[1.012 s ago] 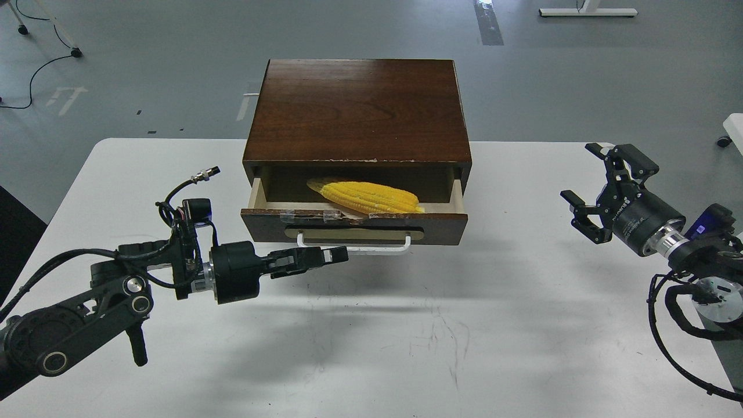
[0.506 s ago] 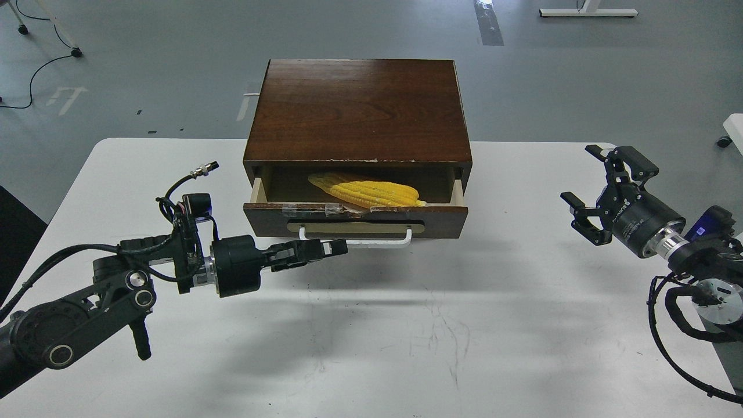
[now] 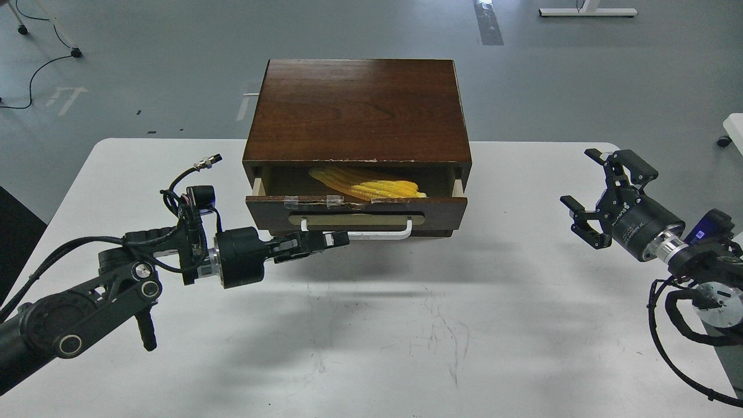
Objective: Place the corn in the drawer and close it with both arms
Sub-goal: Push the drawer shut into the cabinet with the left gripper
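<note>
The dark brown wooden box (image 3: 357, 110) stands at the table's far middle. Its drawer (image 3: 357, 213) is a little way open, with a chipped dark front and a white bar handle (image 3: 377, 234). The yellow corn (image 3: 371, 184) lies inside, partly hidden under the box's top edge. My left gripper (image 3: 336, 238) is shut, its fingertips against the drawer front at the handle's left end. My right gripper (image 3: 586, 194) is open and empty, over the table well to the right of the drawer.
The white table (image 3: 371, 325) has rounded far corners and scuff marks in the middle. Grey floor with cables (image 3: 35, 69) lies beyond the table. A white object (image 3: 732, 125) shows at the right edge.
My left gripper has moved forward and pushed the drawer farther in; less of the corn shows. The right gripper has barely shifted.
</note>
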